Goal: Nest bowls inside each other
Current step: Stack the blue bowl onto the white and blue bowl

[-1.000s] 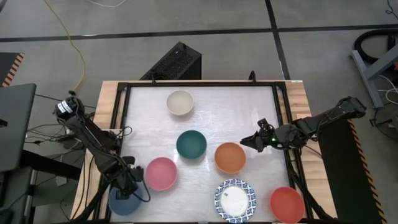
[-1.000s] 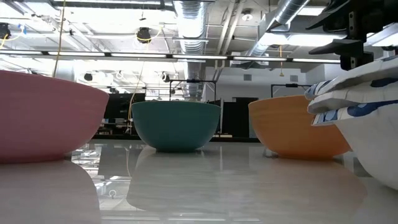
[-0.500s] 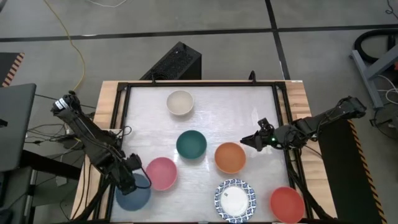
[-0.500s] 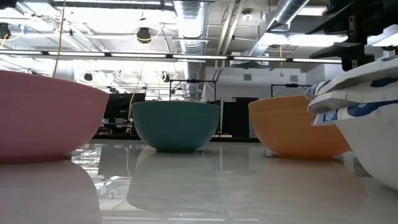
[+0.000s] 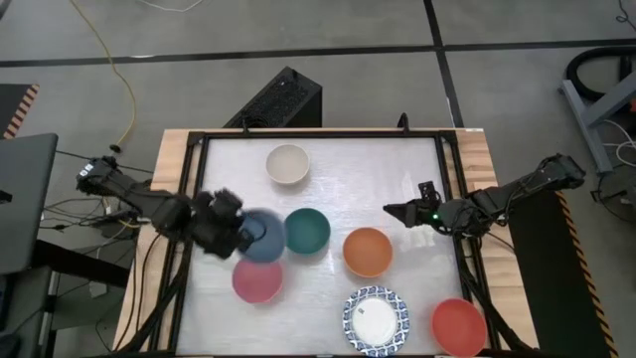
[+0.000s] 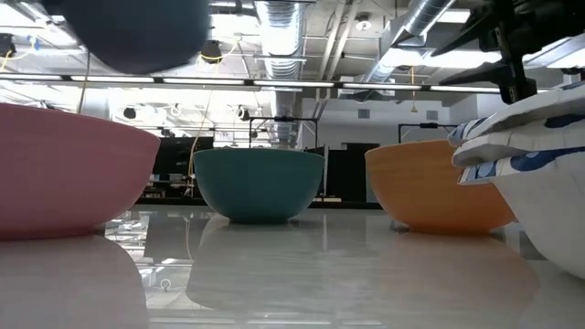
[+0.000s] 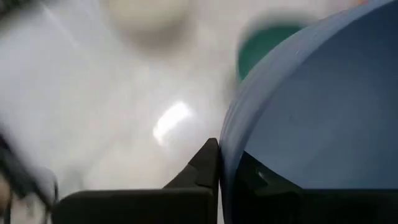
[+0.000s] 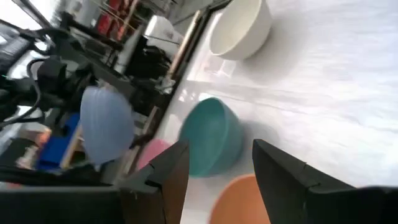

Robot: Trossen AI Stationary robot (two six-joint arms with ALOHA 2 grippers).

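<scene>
Above the table's left half, the left gripper has its fingers pinched on the rim of the blue bowl, carrying it clear of the tabletop; from table height the bowl's dark underside hangs well above the pink bowl. Seen from overhead, the blue bowl sits just beside the dark green bowl and over the far edge of the pink bowl.

Over on the right side, the right gripper hovers with its fingers spread apart and nothing between them, near the orange bowl but not touching it.

On the table the cream bowl stands alone toward the far edge, well apart from the others. At the near edge a white bowl with a blue-patterned rim sits between the pink bowl and the red bowl; from the low camera it looks like a stack of such bowls, though I cannot tell how many.
</scene>
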